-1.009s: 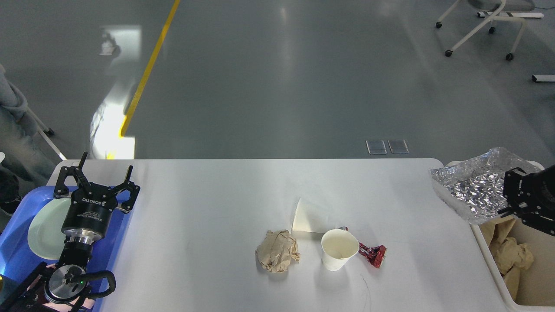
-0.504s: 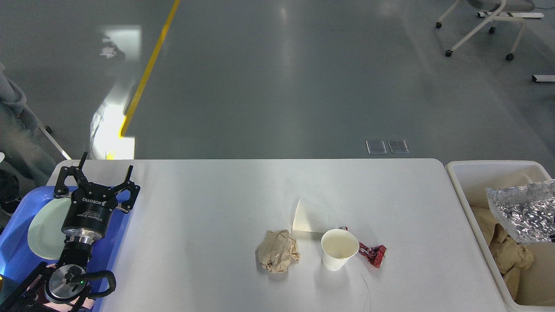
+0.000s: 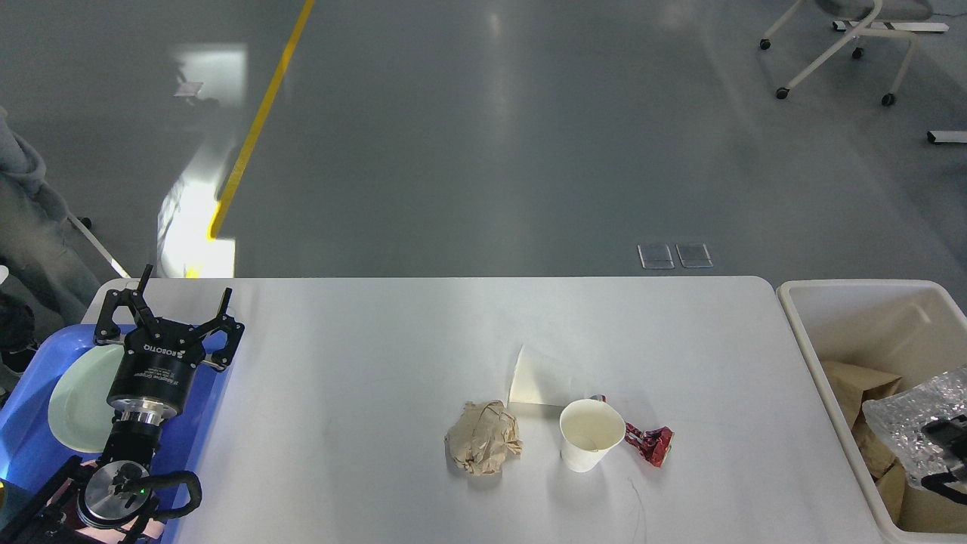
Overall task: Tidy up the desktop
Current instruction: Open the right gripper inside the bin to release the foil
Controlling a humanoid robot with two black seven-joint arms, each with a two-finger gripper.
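1. Tabletop [image 3: 363, 363] fills the lower view, long axis running left-right, far edge toward the floor.
2. Crumpled brown paper [image 3: 483, 437], paper cup [image 3: 591, 434], red wrapper [image 3: 650, 443] and white paper cone [image 3: 531, 378] sit mid-right.
3. My left pincer [image 3: 168, 310] wide open over the blue tray [image 3: 30, 446], unmoved.
4. Foil sheet [image 3: 910, 423] has dropped lower into the cream bin [image 3: 838, 298].
5. Right pincer [image 3: 950, 453] cut off at the edge, grip unclear.

White desktop [image 3: 363, 423] w/ tan paper ball [image 3: 483, 447], cream-white cup [image 3: 591, 434], red wrapper [image 3: 651, 443]. Blue tray [image 3: 30, 446] showing pale green plate [image 3: 75, 400]. Cream bin [image 3: 823, 355] holding silver foil [image 3: 903, 423], brown paper. Left gripper [image 3: 168, 317] black.
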